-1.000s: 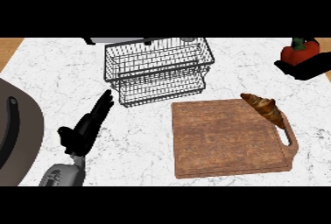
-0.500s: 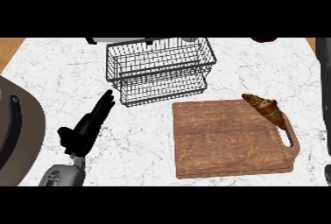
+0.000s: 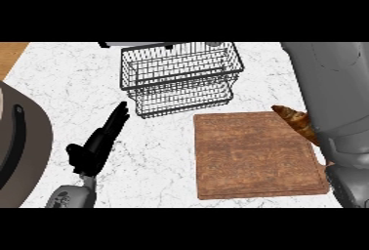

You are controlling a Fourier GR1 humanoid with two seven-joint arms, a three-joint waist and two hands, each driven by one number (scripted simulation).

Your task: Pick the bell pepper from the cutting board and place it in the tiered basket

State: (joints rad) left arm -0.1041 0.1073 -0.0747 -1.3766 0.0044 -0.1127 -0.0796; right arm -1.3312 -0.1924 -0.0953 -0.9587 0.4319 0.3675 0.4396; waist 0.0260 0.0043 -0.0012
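Note:
The black wire tiered basket (image 3: 180, 75) stands at the back middle of the marble counter. Nearer and to the right lies the wooden cutting board (image 3: 252, 156). No bell pepper shows in the head view. My left hand (image 3: 97, 142) rests on the counter left of the board, open, its fingers straight and pointing toward the basket. A grey right forearm (image 3: 324, 93) runs up the right side and out past the top; its hand is out of sight.
A croissant (image 3: 296, 123) lies at the board's right edge, partly behind the right forearm. A large dark round object (image 3: 18, 146) fills the left edge. White marble (image 3: 158, 161) shows between the left hand and the board.
The right hand with the red pepper rose out of the top of the view. The view has barely shifted, and the grey right forearm now covers the right side. The left hand stayed still.

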